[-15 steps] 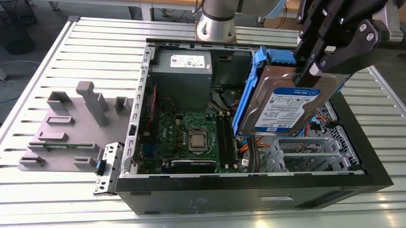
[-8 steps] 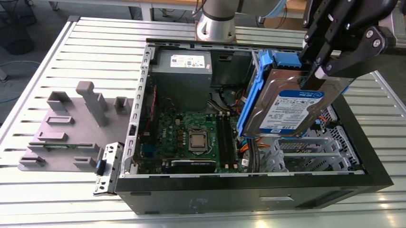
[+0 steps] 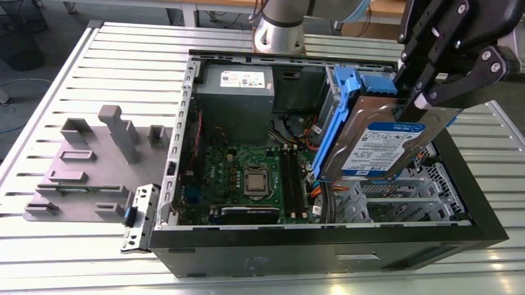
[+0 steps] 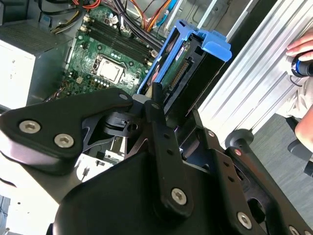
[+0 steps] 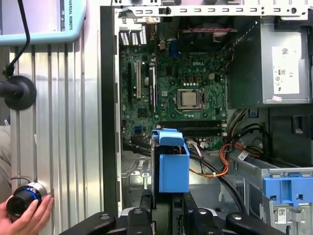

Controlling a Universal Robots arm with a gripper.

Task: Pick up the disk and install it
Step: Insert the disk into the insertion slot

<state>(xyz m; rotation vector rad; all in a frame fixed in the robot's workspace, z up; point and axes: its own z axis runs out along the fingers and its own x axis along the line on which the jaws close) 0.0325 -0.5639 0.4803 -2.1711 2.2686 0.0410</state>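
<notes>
now, carry step: my hand (image 3: 417,106) clamps the disk (image 3: 379,147), tilted above the open computer case (image 3: 311,249); i judge seating calls for squaring it to the drive cage (image 3: 367,83).

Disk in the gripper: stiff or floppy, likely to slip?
The disk looks like a rigid metal slab, so probably no flex. Likely dense for its size; gripped at one end by the gripper and hanging tilted, it might pivot. Its blue plastic bracket may give slightly.

The arm (image 3: 283,24) reaches down from above; its gripper (image 3: 418,106), tilted, clamps the disk (image 3: 382,144) by its upper edge.
</notes>
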